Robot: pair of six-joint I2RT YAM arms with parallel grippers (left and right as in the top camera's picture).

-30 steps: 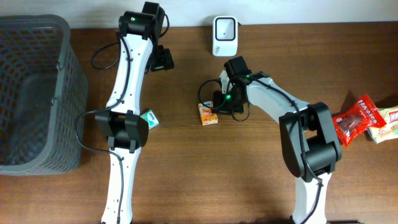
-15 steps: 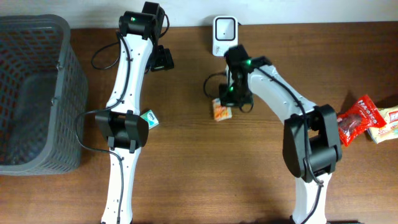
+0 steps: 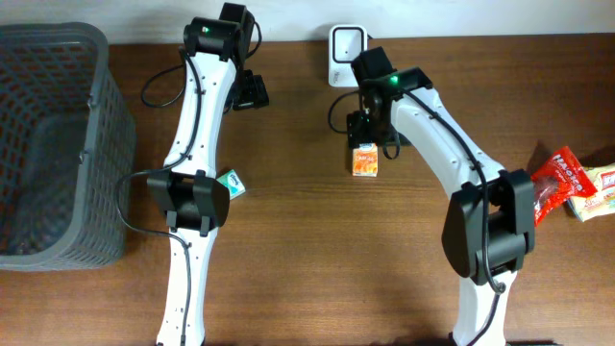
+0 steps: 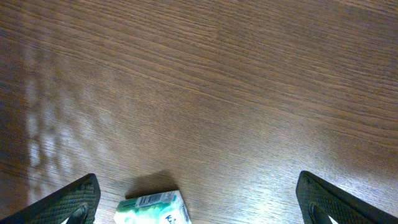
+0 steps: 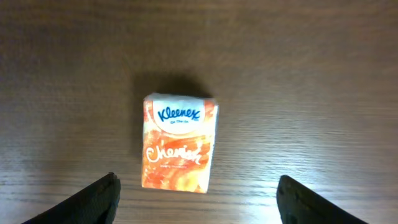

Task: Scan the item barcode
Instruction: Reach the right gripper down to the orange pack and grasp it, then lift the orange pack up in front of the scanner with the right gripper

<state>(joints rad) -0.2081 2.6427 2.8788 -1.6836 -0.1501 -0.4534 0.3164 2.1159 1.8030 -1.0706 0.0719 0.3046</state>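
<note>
Lying flat and label up on the wooden table [image 3: 288,279], the orange Kleenex pack [image 5: 180,142] sits just ahead of the right gripper [image 5: 198,200]. It is framed between the two spread fingers and touches neither. Those jaws are released and hold nothing.

The right arm [image 3: 432,144] rises from the near edge, bends at a dark elbow, and reaches on a slant toward the far side. Its wrist is turned down over the pack. The white scanner [image 3: 346,48] stands just behind that wrist, on the side away from the pack.

The left arm [image 3: 197,115] runs almost straight from the near edge to the far edge, then folds back at the top. The left gripper [image 4: 199,200] hangs over bare wood, its jaws wide apart and empty. A green tissue pack [image 4: 152,208] pokes in between the fingertips at the lower edge of the wrist view, clear of both.

By count there are two arms, two tissue packs (one orange, one green) and one scanner. One dark mesh basket [image 3: 58,144] sits well off to the left gripper's outer side. Two snack packets lie far out beyond the right elbow, a red one [image 3: 553,183] and a pale one [image 3: 598,190].
</note>
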